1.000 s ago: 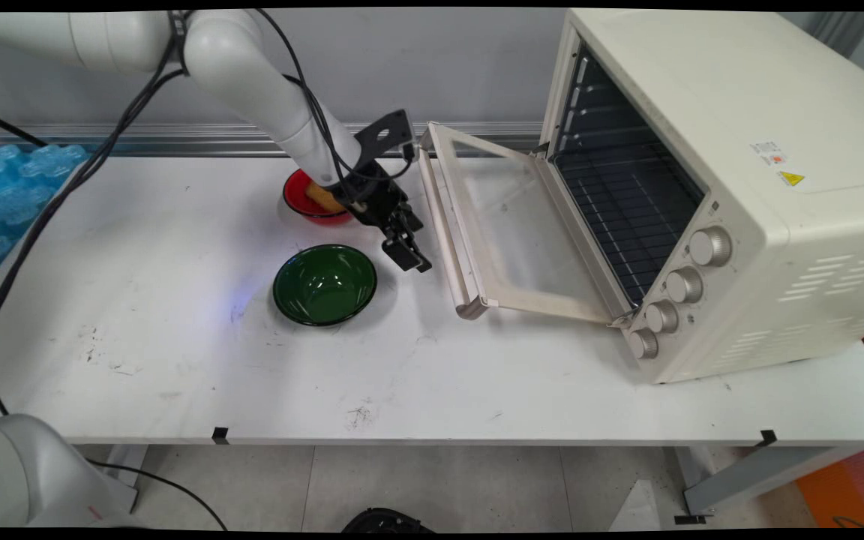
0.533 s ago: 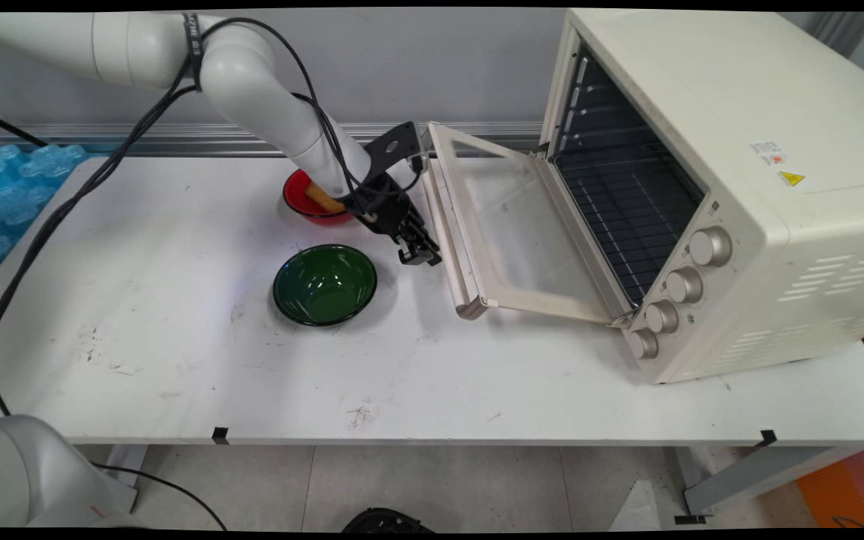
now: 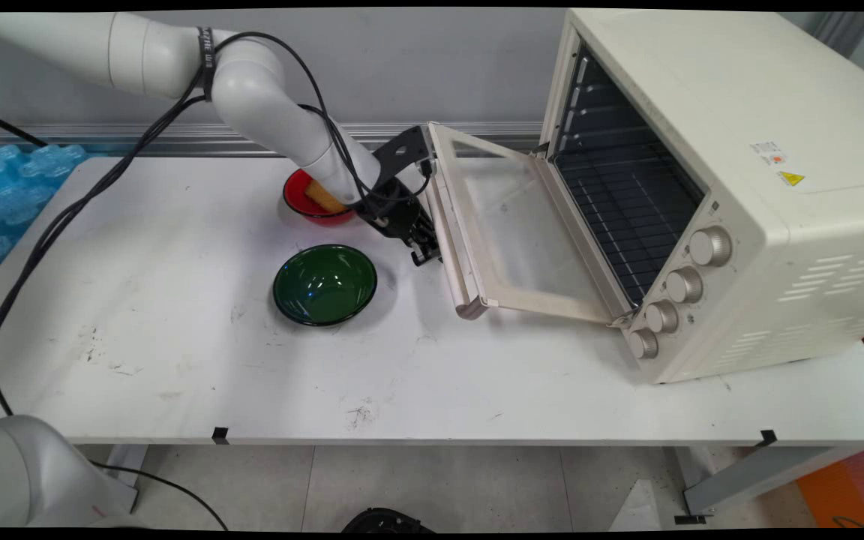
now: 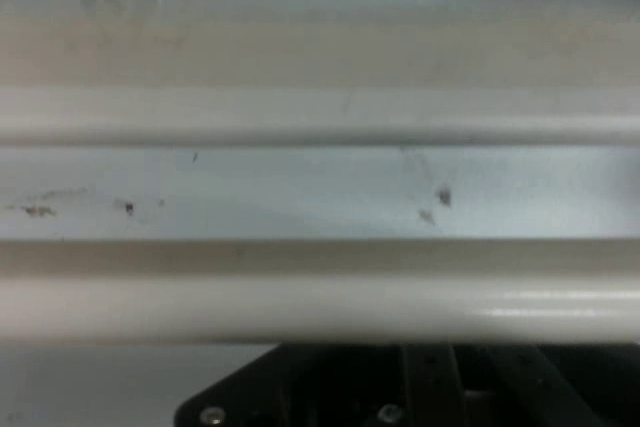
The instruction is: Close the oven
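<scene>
Pressing close to the oven door [image 3: 507, 225], the gripper [image 3: 426, 251] sits at the door's handle bar [image 4: 320, 307], which spans the whole hand view just above the black linkage; whether the jaws are spread or pressed together, I cannot tell. The door hangs open from the cream toaster oven [image 3: 709, 187]. Left of the door stands a green bowl [image 3: 325, 285], near it, and a red bowl [image 3: 312, 199] behind. Bare white worktop [image 3: 177, 300] stretches left and toward the near edge.
</scene>
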